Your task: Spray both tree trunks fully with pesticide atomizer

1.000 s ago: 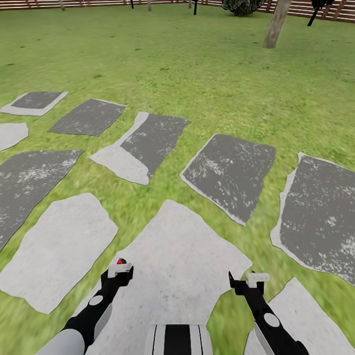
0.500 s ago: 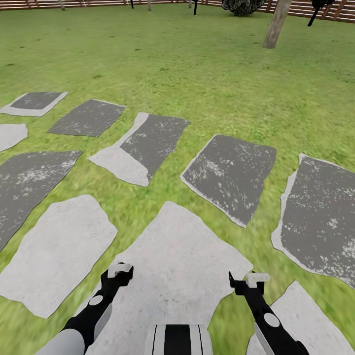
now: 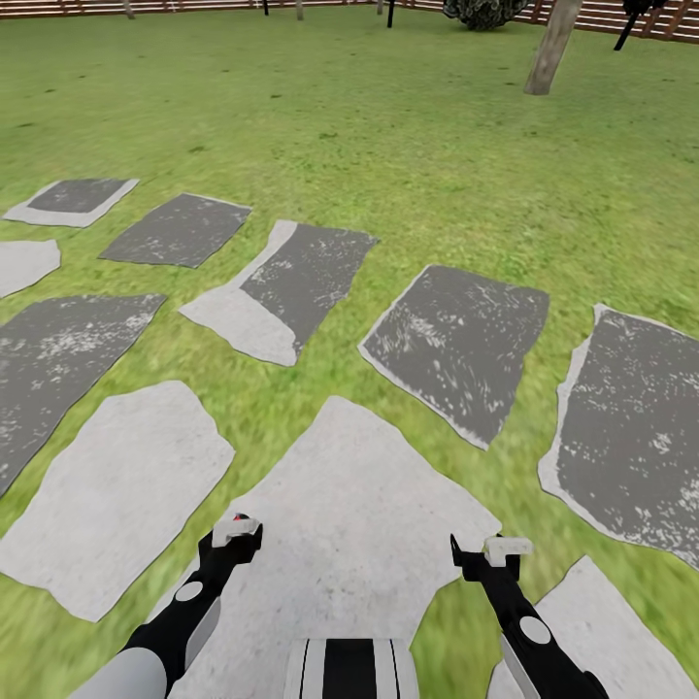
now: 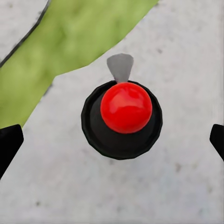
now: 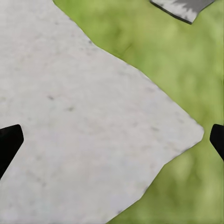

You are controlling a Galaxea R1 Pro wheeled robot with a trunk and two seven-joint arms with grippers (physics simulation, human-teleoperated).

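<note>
The stepping stones (image 3: 364,505) looked matt and rough, speckled grey. The red knob (image 4: 126,107) shone glossy, perhaps plastic, on a black base (image 4: 121,140).

You're over green grass floor (image 3: 388,165); grey stepping stones (image 3: 451,335) lie flat on it, pale slab (image 3: 359,515) nearest you; tree trunk (image 3: 550,49) rooted far off w/ fence (image 3: 58,8) behind.
</note>
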